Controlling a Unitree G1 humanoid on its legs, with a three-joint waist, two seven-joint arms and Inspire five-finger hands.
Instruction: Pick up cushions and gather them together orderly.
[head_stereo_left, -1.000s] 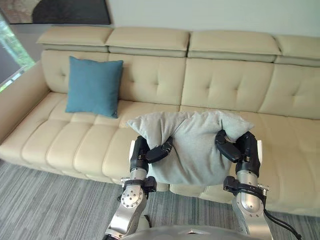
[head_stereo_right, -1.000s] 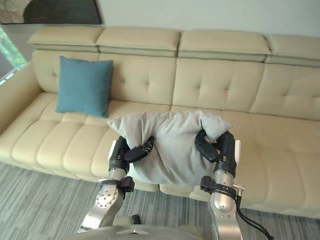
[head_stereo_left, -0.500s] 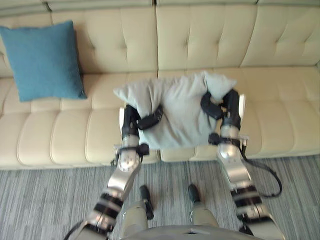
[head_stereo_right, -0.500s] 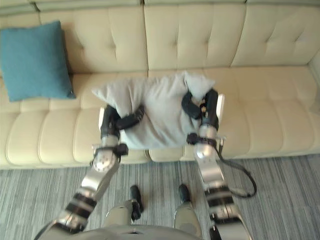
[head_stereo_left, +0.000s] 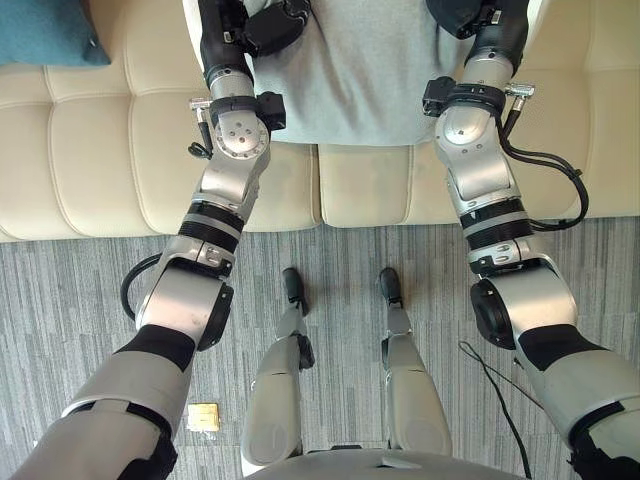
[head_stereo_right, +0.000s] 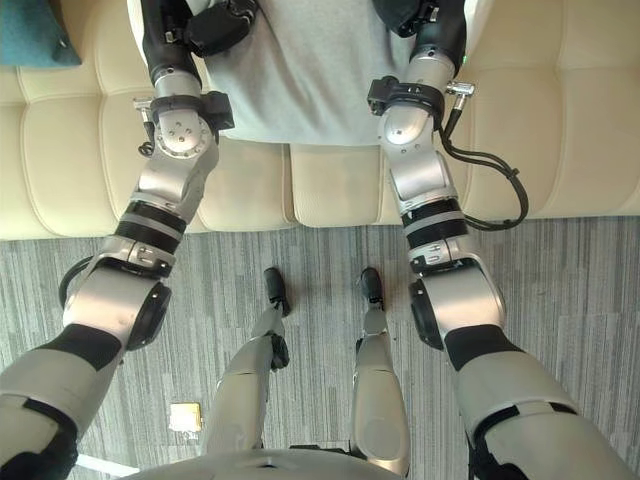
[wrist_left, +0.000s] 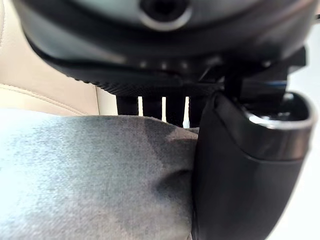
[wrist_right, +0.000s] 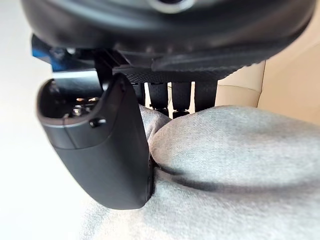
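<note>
The grey cushion (head_stereo_left: 360, 70) is held between both hands over the front part of the sofa (head_stereo_left: 100, 150) seat, its long side running left to right. The left hand (head_stereo_left: 268, 24) clamps the left end, thumb dug into the fabric with fingers curled behind. The right hand (head_stereo_left: 462, 14) pinches the right end the same way. The blue cushion (head_stereo_left: 40, 30) lies well apart on the far left of the sofa, on the left hand's side, so I'd judge the load can be set down about where it is held
</note>
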